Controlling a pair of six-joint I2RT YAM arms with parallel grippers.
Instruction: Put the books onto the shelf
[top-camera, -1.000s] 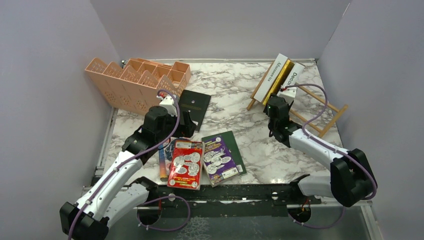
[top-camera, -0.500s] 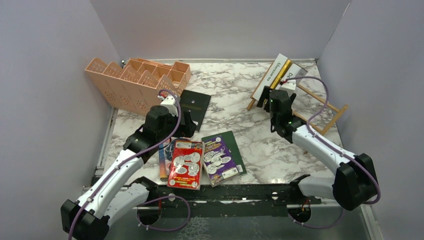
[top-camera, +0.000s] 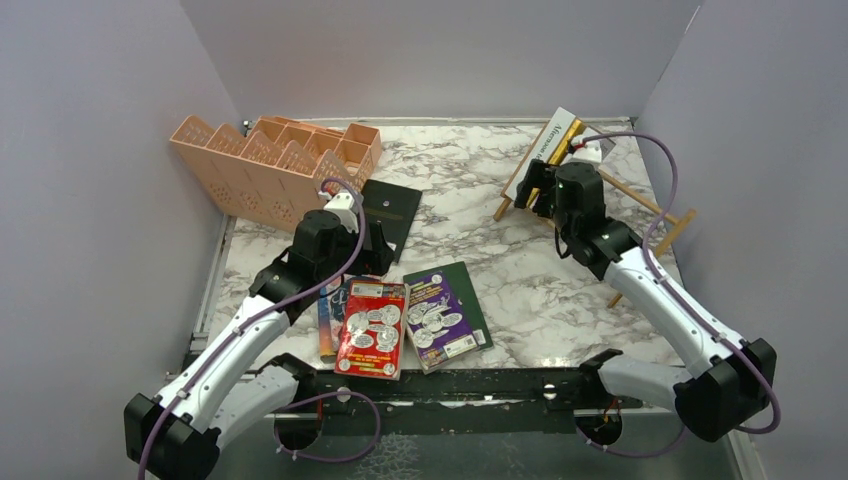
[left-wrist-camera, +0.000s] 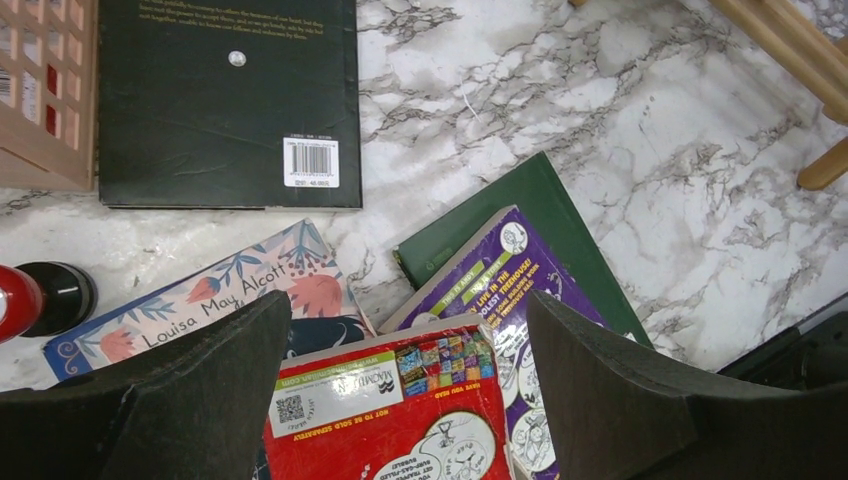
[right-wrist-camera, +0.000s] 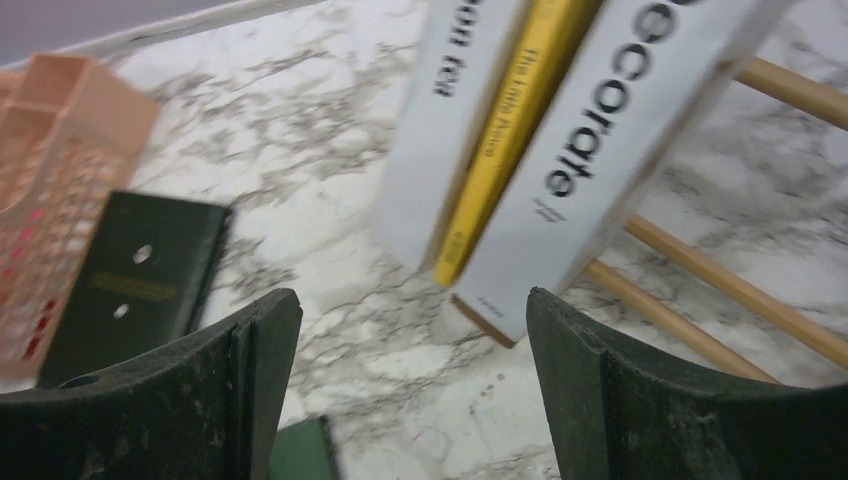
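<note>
A white book (right-wrist-camera: 440, 120), a yellow book (right-wrist-camera: 510, 130) and the "Decorate" book (right-wrist-camera: 600, 170) lean side by side on the light-wood shelf (right-wrist-camera: 700, 270) at the back right (top-camera: 650, 205). My right gripper (right-wrist-camera: 410, 400) hovers open just in front of them (top-camera: 537, 190), holding nothing. On the table near the front lie a red cartoon book (left-wrist-camera: 400, 420), a purple one (left-wrist-camera: 520, 290), a dark green one (left-wrist-camera: 540, 195) and a blue-spined floral one (left-wrist-camera: 200, 300). The black book (left-wrist-camera: 225, 100) lies farther back. My left gripper (left-wrist-camera: 410, 390) hangs open above the red book (top-camera: 372, 325).
A peach lattice organizer (top-camera: 270, 165) stands at the back left, beside the black book's left edge. Grey walls close in three sides. The shelf's right half shows bare dowels. Marble table (top-camera: 500, 290) shows between the book pile and the shelf.
My right gripper has opened wide and let go of the "Decorate" book, which stays on the shelf. That arm has lifted and swung toward the back. The left arm has hardly moved.
</note>
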